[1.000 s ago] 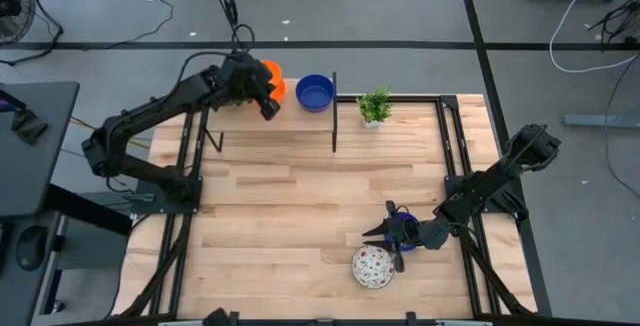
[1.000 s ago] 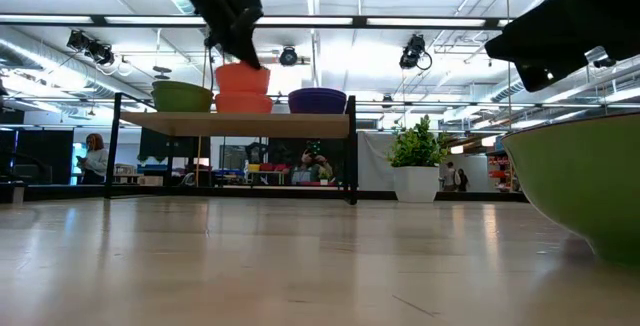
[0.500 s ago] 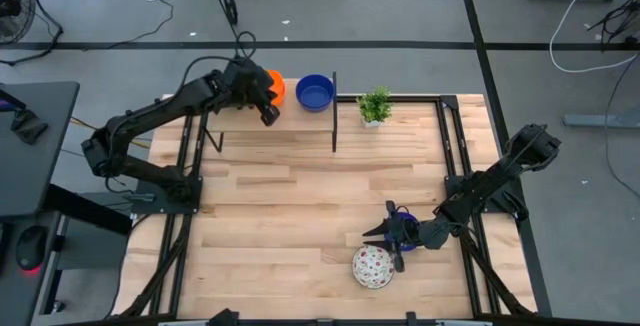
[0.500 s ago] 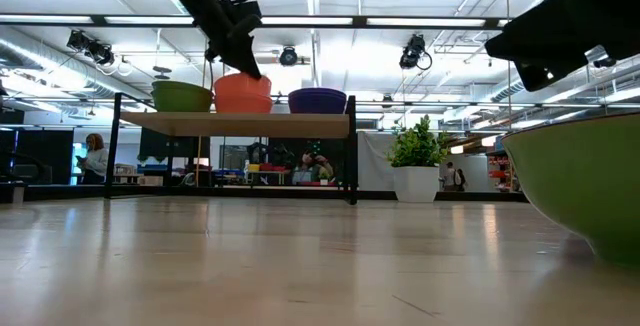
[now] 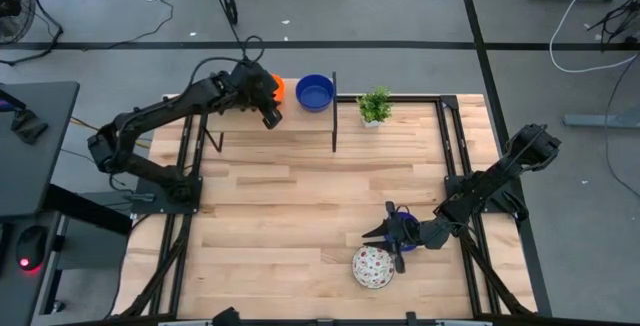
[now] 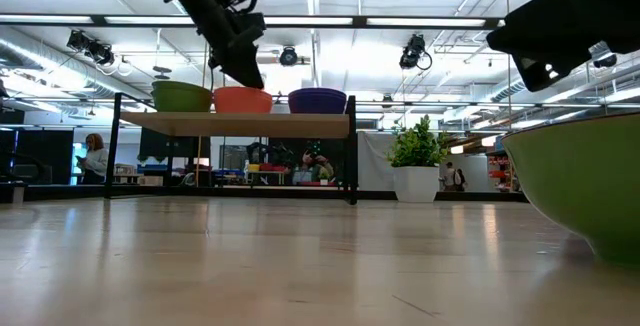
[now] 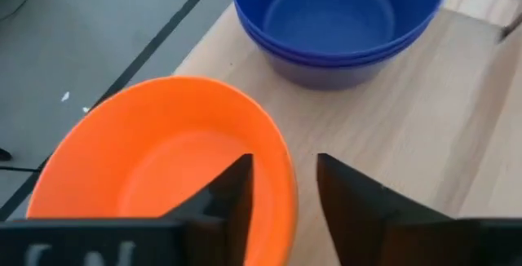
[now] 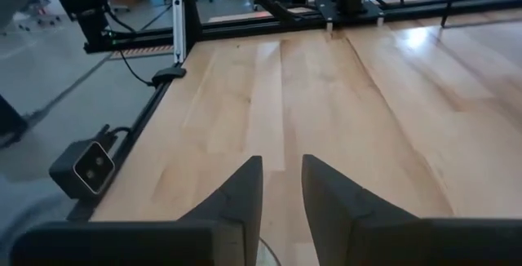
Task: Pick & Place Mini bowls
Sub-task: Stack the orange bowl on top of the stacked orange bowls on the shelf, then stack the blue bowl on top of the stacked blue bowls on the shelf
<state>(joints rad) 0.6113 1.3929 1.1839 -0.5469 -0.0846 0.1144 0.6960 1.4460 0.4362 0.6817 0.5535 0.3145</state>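
On the raised shelf [image 6: 235,123] at the table's far edge, an orange mini bowl [image 7: 163,160] sits nested in another orange one [image 6: 243,99]. Two stacked blue bowls [image 7: 338,13] sit beside it. My left gripper [image 7: 281,188] is open above the orange bowl, one finger inside its rim and one outside. Near the table's right front, my right gripper [image 5: 382,248] is open, with only bare table between its fingers [image 8: 281,176]. It stands next to a white floral bowl [image 5: 372,266], and a blue bowl [image 5: 405,219] shows under it. My left gripper comes at the orange bowl from above, slanting down, and its fingers straddle the rim [image 7: 285,176] on the side nearer the blue bowls. Bare wood shows between the outer finger [image 7: 342,192] and the rim. Whether the inner finger touches the bowl I cannot tell.
A small potted plant [image 5: 375,106] stands right of the shelf. A greenish bowl [image 6: 180,96] sits at the shelf's left end. Black frame rails run along both table sides. The middle of the wooden table [image 5: 300,206] is bare.
My left gripper has gone down with the orange bowl, which hung above the orange bowl on the shelf. The bowl now sits nested in that bowl, level with the bowls beside it.
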